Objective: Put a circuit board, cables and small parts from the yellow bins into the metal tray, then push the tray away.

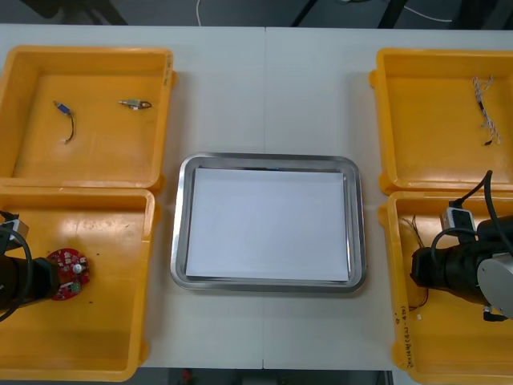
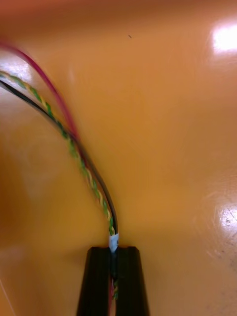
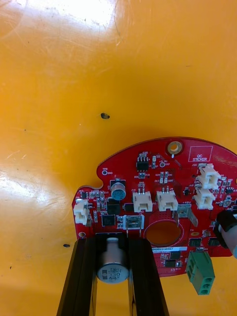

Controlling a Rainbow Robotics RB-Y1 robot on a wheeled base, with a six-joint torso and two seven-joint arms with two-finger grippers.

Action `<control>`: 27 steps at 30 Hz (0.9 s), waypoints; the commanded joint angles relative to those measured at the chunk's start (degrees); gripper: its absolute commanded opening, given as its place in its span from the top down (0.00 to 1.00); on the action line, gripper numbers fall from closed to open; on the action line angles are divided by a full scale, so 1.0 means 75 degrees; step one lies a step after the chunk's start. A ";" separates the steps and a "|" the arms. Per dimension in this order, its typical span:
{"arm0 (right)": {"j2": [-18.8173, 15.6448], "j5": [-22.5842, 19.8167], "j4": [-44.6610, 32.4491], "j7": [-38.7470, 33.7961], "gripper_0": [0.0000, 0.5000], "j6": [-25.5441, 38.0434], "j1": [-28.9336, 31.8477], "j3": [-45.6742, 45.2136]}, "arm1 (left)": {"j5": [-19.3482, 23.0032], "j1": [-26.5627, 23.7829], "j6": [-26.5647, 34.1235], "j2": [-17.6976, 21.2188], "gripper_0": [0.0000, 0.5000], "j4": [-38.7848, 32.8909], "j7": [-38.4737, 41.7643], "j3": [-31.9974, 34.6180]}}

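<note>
Pick-up stage: left gripper [image 3: 112,243] clamps the round red circuit board [image 3: 158,170] by its capacitor [image 3: 112,269], right gripper [image 2: 113,253] pinches the cable bundle [image 2: 94,186]; next, probably lift both toward the metal tray [image 1: 268,159].

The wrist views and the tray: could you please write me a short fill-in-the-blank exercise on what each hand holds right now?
The left hand is shut on the round ____ circuit board.
The right hand is shut on a bundle of ____.
The tray, white inside, has ____ put in it yet.
Missing words: red; cables; nothing.
</note>
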 commanded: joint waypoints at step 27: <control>-0.0347 -0.1273 -0.1576 0.0171 1.00 0.1941 -0.0049 -0.2168 | 0.0273 -0.0161 0.0267 0.0379 0.00 -0.0256 -0.0546 0.0419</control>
